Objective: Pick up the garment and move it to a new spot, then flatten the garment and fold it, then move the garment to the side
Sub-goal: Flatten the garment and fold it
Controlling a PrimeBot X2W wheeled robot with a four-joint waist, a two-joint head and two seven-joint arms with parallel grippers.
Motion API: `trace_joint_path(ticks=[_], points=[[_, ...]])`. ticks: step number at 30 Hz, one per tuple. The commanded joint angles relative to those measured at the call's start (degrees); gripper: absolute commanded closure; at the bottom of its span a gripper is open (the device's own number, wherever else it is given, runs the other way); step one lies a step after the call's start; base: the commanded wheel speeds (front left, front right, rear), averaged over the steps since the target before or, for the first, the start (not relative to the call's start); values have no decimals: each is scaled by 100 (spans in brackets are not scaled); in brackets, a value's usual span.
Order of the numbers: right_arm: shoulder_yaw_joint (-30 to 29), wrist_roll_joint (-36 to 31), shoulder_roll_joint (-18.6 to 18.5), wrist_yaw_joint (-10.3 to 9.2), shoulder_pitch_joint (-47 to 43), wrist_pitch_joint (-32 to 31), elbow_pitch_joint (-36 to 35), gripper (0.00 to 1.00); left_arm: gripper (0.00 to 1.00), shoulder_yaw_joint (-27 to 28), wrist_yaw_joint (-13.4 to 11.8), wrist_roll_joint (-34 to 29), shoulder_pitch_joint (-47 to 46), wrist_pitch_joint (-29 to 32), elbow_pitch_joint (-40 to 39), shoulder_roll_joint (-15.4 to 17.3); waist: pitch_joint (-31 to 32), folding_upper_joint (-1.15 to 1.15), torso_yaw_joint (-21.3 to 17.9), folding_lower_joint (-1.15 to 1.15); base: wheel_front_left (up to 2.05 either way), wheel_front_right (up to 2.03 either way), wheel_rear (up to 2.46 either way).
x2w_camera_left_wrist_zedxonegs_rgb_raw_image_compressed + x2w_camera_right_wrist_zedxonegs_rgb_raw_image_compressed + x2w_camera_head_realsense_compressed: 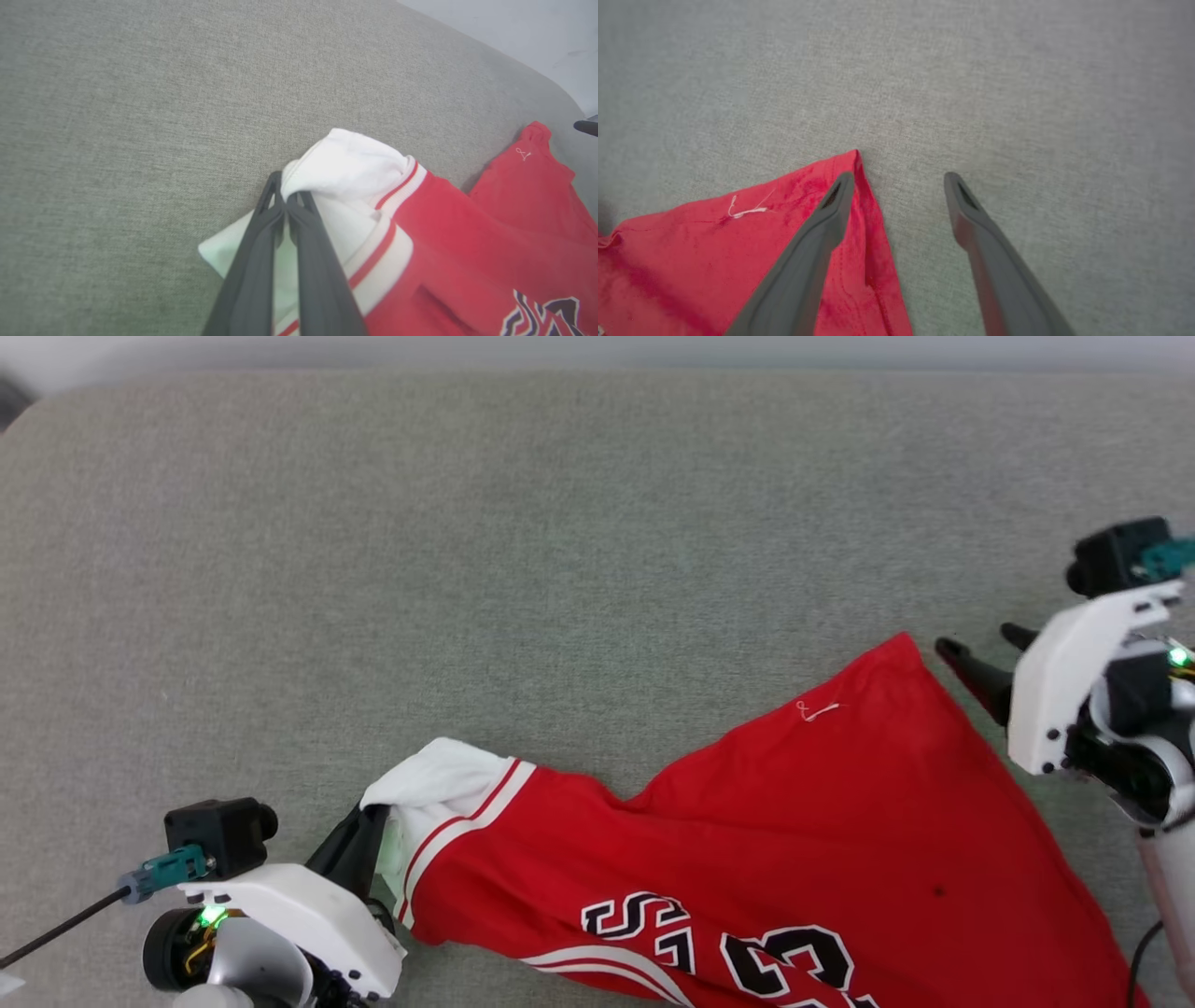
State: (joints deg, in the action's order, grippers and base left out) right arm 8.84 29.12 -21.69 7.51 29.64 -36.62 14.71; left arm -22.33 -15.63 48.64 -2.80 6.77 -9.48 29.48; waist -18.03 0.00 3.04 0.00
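One garment point(747, 840), a red shirt, lies on the grey mat point(560, 523) across the lower middle and lower right of the head view, running off the bottom edge. Its black lettering point(747, 952) faces up at the bottom of the frame. A white sleeve point(448, 784) sits bunched at the lower left. A hem corner point(901, 649) with a small white mark point(817, 711) points toward the middle right. The upper edge dips into a crease between sleeve and hem.

Left gripper point(369, 821): at the lower left of the head view, pressed together and pinching the sleeve. The left wrist view confirms it: the fingertips meet at frame centre with white cloth caught between them.

Right gripper point(976, 639): at the middle right of the head view, spread wide, just beside the hem corner and holding nothing. In the right wrist view one finger point(831, 210) crosses the red corner and the other stands over bare mat. Contact with the cloth cannot be told.

Assessment: the garment is down on the mat and drawn out lengthwise, so flattening appears under way. It is not complete, given the bunched sleeve and the crease. No fold is visible. Folding and the move to the side remain.
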Motion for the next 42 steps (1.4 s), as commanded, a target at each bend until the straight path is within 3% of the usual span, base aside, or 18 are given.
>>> trace_joint_path(ticks=[1,4,8,16,17,18,29,37,42], points=[[84,19,0,-3,143,-233,41,0,100,-8,23,-19,-102,-49,15,-31,-138,0,122,0,0,0,0],[305,38,27,-4,482,-1137,143,0,100,-48,83,-51,-192,-98,65,-84,-275,0,207,0,0,0,0],[537,-65,106,-4,696,-1810,345,0,100,-113,160,-44,-305,-150,151,-188,-419,0,334,0,0,0,0],[727,-73,311,-3,563,-2128,1091,0,100,-214,305,-19,-465,-235,382,-326,-496,0,503,0,0,0,0],[745,-16,335,-3,548,-2127,1115,58,100,-216,324,-10,-466,-247,408,-332,-485,0,510,0,0,0,0],[768,30,348,-3,545,-2133,1121,98,100,-218,333,-2,-463,-252,430,-336,-472,0,511,0,0,0,0],[986,326,44,-3,794,-1833,824,100,100,-13,336,39,-460,-299,425,-125,0,0,318,0,0,0,0],[872,192,-139,-3,1393,-1094,700,100,100,293,542,-23,-1758,93,601,314,499,0,18,0,0,0,0],[715,39,-166,-4,1883,-661,908,100,100,320,748,-54,-2974,364,1196,307,713,0,-218,0,0,0,0]])
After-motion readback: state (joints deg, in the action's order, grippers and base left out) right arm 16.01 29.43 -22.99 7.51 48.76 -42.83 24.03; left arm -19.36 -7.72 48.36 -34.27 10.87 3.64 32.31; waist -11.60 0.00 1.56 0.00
